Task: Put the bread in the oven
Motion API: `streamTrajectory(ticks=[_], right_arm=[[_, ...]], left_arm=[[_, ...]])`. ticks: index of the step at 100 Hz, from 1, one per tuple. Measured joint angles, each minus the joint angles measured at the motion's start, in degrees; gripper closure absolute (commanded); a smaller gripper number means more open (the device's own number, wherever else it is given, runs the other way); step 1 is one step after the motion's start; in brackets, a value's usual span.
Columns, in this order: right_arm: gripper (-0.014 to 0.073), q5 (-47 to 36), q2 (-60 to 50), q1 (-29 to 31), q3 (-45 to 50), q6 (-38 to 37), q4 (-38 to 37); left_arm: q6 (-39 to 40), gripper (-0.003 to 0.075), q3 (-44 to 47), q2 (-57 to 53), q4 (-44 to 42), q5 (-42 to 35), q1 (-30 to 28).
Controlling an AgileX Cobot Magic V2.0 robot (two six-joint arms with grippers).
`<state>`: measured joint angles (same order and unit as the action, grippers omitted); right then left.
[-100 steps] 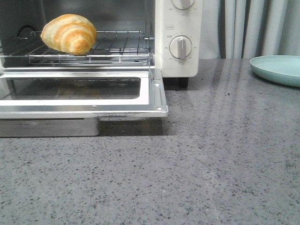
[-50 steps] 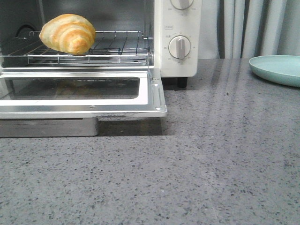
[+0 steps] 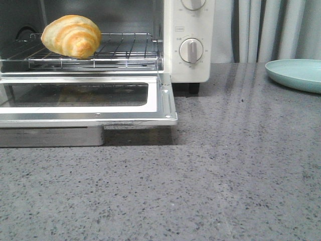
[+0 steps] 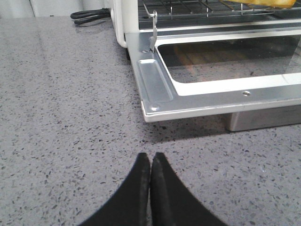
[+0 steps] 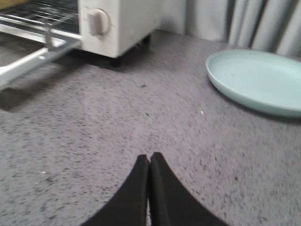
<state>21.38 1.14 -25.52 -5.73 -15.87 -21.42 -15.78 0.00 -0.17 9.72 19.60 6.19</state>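
bread (image 3: 71, 36) on oven (image 3: 188, 30) rack, long axis left-right, tapered end right; left gripper (image 4: 150, 165) and right gripper (image 5: 149, 165) pressed together, empty

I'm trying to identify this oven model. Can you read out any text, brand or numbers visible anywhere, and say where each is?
None can be read.
Small label above the lower dial on the oven: too small to read.
Markings around that dial: too small to read.
Plate and counter: no text.

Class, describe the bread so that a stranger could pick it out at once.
Find the big cream-white oven with its glass door folded down. Inside, on the wire rack, towards the left, sits the bread: the only golden-brown, ridged thing among metal and glass.
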Motion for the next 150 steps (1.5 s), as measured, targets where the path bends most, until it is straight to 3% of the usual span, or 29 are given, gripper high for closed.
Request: streamTrajectory(ticks=[17,34,71,150], right_arm=[[0.0643,-9.35,0.00,14.07,5.36,5.41,7.80],[0.0643,-12.99,0.00,20.41,6.36,6.15,9.99],[0.0643,-3.04,0.00,21.21,6.36,6.37,10.94],[0.0643,-2.79,-1.61,21.21,6.36,6.48,10.97]], left_arm=[[0.00,0.0741,0.00,0.00,0.00,0.00,0.00],[0.00,0.0741,0.00,0.00,0.10,0.00,0.00],[0.00,0.0741,0.00,0.00,0.10,0.00,0.00],[0.00,0.0741,0.00,0.00,0.21,0.00,0.00]])
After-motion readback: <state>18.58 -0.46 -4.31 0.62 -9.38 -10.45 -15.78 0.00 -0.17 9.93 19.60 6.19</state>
